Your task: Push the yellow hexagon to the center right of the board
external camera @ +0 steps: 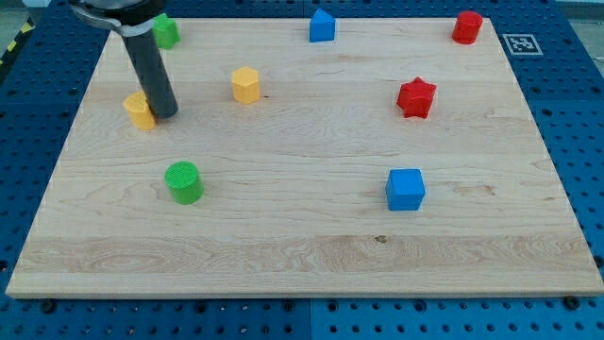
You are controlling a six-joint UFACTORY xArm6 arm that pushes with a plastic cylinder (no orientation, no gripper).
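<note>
Showing an early stage of the push, with nearly all the travel left to do. The yellow hexagon (245,84) sits in the upper left part of the tabletop (302,255), well below the top edge and well apart from the middle of the right edge, where it is to end up. My tip (166,114) rests further toward the left edge, touching or just beside a second yellow block (139,110) whose shape is partly hidden by the rod; it is not in contact with the hexagon. The arm carries no hand, only the rod, so nothing is pinched or spread. Judged from this layout, the tip must first come round to the hexagon's left side, then drive it rightward and slightly toward the bottom edge. A red star (416,97) lies close to that path and may be struck; a blue cube (405,189) lies below it.
</note>
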